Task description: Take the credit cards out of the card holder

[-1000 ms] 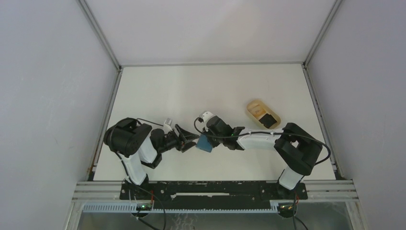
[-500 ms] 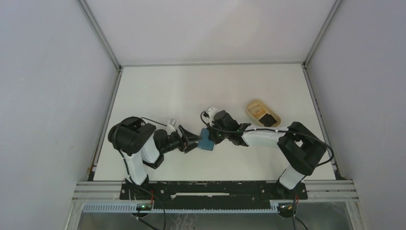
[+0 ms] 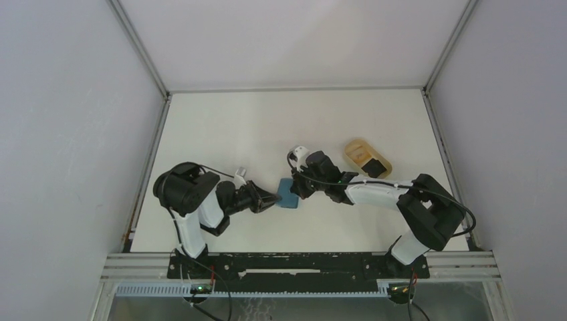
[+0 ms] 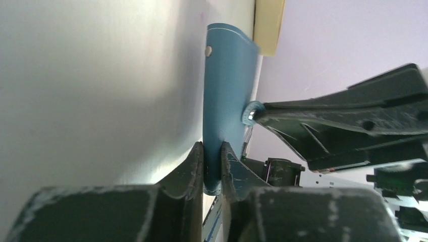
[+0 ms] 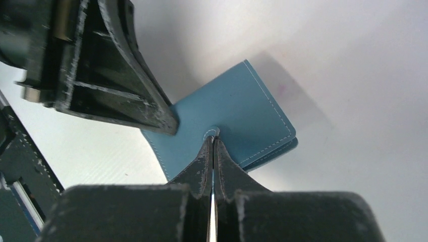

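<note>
Two tools share the card holder [image 3: 287, 194] near the middle of the surface [image 3: 220, 134]; left tool [image 4: 212, 151] clamped on its edge as an anchor; right tool [image 5: 212, 143] pinched on the snap tab [image 5: 212, 131], probably to unfasten it.

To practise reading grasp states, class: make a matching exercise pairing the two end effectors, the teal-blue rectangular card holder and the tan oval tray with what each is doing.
Column one:
1. left end effector
2. right end effector
3. teal-blue rectangular stitched card holder
4. tan oval tray

Column two:
A. shut on the small snap tab
B. ungripped on the white table
C. gripped from two sides at once
D. shut on a plain edge

Pairs: 1-D, 2-A, 3-C, 4-B
</note>
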